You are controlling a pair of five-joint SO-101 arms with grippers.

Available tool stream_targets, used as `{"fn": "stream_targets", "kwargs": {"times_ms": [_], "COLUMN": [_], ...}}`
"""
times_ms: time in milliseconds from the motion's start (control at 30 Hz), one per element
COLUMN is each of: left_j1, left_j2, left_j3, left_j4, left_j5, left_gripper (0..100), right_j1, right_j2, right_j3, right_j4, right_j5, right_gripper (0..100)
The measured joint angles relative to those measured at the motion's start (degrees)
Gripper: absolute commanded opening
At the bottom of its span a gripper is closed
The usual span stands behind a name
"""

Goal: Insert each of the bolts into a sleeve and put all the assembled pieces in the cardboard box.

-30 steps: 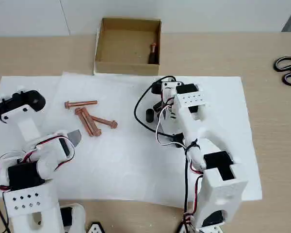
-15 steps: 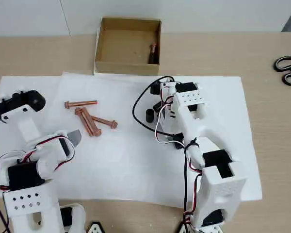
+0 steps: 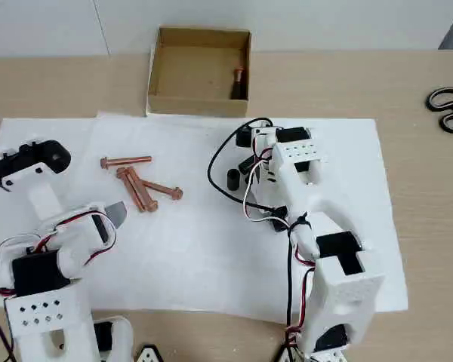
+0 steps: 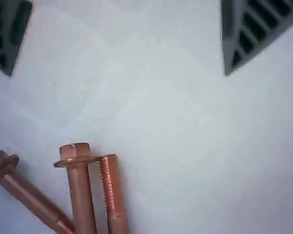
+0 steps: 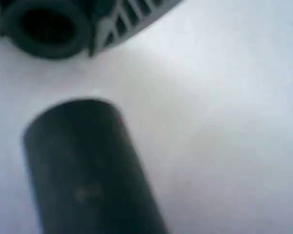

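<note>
On the left, the left tool (image 4: 117, 68) hangs wide open over the white paper sheet (image 3: 211, 249) with nothing in it, its ribbed grey fingertips (image 4: 234, 44) set far apart. Just beyond it lie four loose bolts (image 3: 136, 190). They are copper-coloured, with flanged hex heads and threaded ends. Two lie side by side and touching, and one lies apart, nearer the far edge.

Behind them on the bare wood bench (image 3: 408, 83) sits the cardboard box (image 3: 198, 105), a shallow open tray of brown board. One assembled piece (image 3: 238, 81), a bolt standing in a black sleeve, rests against its right wall. By my count, that makes one done and four bolts yet to be sleeved and boxed.

Further right, a short, matte black sleeve (image 3: 232, 179) lies on the paper, a plain tube. A second black sleeve (image 3: 243, 139) sits near it, close by the right tool (image 3: 253, 160). I cannot tell whether that tool is open or gripping anything.

A pair of scissors (image 3: 449, 108) lies at the far right.
</note>
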Motion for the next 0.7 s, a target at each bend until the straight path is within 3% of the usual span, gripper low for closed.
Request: {"fn": "stream_targets", "kwargs": {"times_ms": [400, 533, 700], "left_j1": [0.0, 0.0, 1.7], "left_j2": [2.3, 12.0, 28.7], "left_j3": [-6.3, -12.4, -22.2], "left_j4": [0.0, 0.0, 0.0], "left_j5": [0.0, 0.3, 6.3], "left_gripper": [26, 26, 26], "right_j1": [0.0, 2.3, 4.7], "right_j2": [-13.3, -18.5, -24.0], "right_j3": [-4.0, -4.0, -4.0], "right_j4": [12.6, 14.5, 14.9], "right_j5": [0.4, 0.4, 0.4], "right_gripper": [0.4, 0.4, 0.4]}}
